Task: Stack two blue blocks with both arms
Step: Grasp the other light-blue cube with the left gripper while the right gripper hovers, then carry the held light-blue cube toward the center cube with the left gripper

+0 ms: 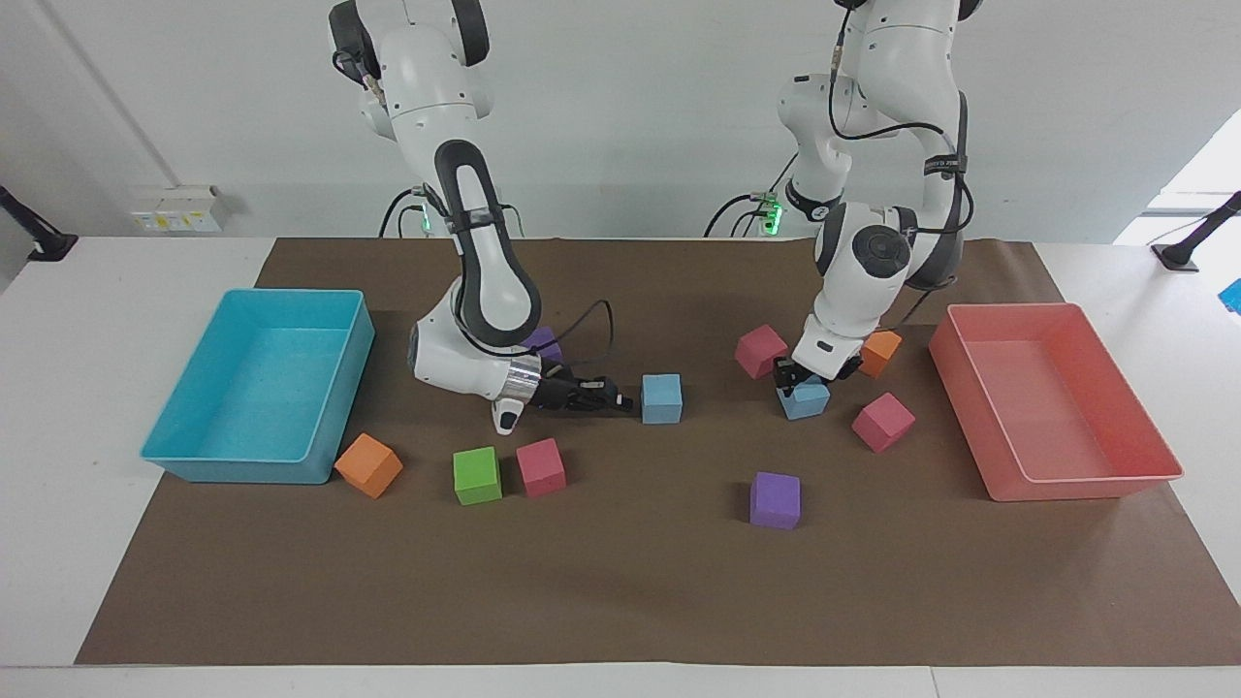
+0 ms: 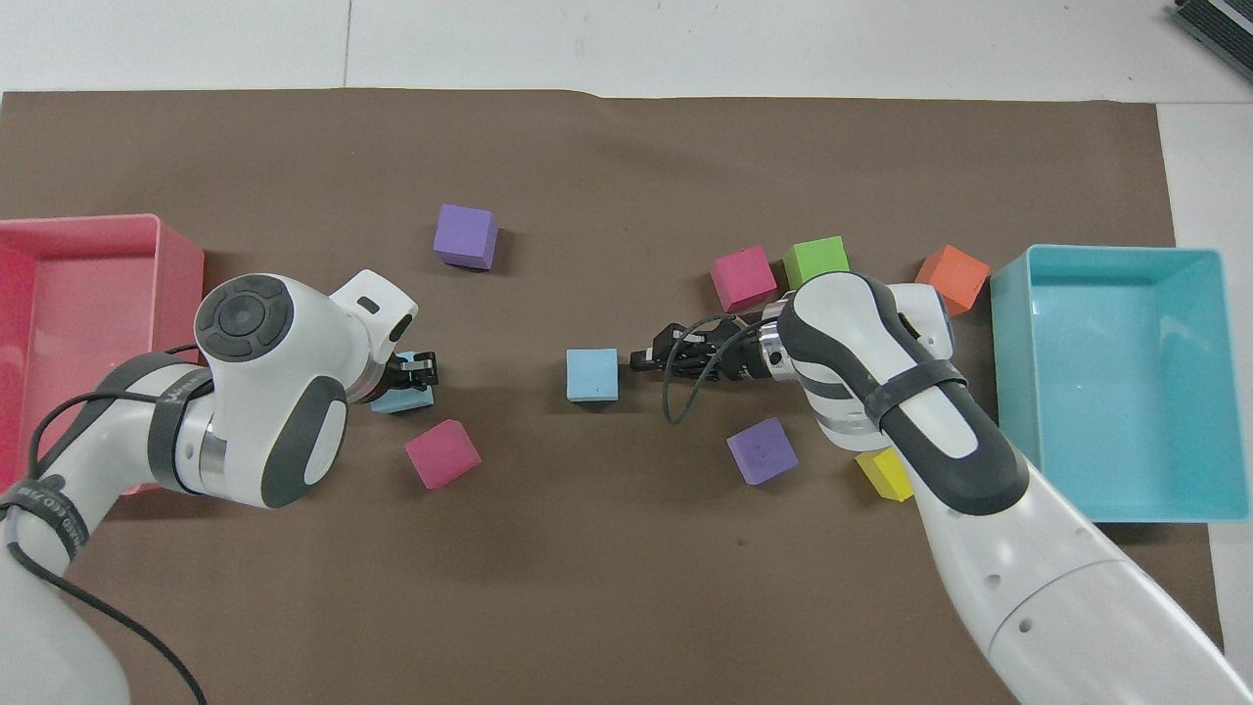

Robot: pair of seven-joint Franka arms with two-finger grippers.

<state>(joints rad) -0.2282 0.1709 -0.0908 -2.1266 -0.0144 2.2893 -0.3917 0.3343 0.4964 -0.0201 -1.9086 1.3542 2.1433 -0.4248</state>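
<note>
We see the left gripper [image 1: 803,381] clamped on a sky-blue foam cube [image 1: 805,398]; the right gripper [image 1: 620,399], closed and empty, sits beside the other sky-blue cube [image 1: 661,398].

Both end effectors [image 1: 807,377] [image 1: 620,397] low, only the right one shut.

Two sky-blue blocks [image 1: 661,398] [image 1: 806,398] on a brown mat [image 1: 620,582]. Turquoise tray [image 1: 257,388] at one end, coral-pink tray [image 1: 1052,402] at the other. Purple cube [image 1: 775,500], green cube [image 1: 477,475], orange cube [image 1: 368,465], all plain.
</note>
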